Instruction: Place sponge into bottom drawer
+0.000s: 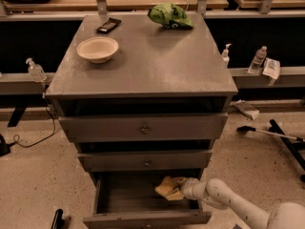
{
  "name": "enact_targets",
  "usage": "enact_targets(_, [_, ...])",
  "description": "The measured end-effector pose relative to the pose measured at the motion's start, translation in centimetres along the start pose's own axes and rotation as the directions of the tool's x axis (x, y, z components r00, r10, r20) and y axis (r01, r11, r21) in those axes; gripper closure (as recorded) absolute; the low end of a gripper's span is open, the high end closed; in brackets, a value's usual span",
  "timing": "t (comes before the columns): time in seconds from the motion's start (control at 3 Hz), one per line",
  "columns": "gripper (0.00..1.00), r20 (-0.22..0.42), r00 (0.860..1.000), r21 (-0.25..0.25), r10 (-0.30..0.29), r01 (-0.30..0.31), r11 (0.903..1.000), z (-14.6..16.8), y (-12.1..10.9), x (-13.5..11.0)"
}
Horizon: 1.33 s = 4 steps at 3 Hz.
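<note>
sponge (pixel 167 187) gripped by end effector (pixel 180 189) inside bottom drawer (pixel 143 219), near right wall.

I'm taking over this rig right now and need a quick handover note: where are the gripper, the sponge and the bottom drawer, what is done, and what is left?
The gripper reaches from the right into the open bottom drawer. Its tip is hidden behind the sponge, so its grip cannot be judged.
The sponge sits at the gripper's tip, inside the drawer's opening toward the right side. It is unclear whether it rests on the drawer floor.
The bottom drawer is pulled out.
Done: the sponge has been brought into the drawer.
Left: probably make sure the sponge is let go and lying in the drawer, then draw the arm out.
</note>
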State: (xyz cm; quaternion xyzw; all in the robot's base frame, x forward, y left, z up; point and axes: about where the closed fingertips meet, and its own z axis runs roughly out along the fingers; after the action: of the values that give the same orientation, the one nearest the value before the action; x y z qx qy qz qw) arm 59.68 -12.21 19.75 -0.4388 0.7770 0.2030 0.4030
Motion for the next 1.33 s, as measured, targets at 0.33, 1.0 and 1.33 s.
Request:
enact_targets(0.33, [0.82, 0.000, 1.000, 0.003, 0.023, -0.023, 0.9997, 0.49, -0.32, 0.81])
enact_targets(1.0, [0.36, 0.005, 0.999, 0.017, 0.045, -0.045, 0.9988, 0.81, -0.64, 1.39])
enact_targets(1.33, [0.13, 0.009, 0.999, 0.024, 0.046, -0.046, 0.9986, 0.84, -0.74, 1.33])
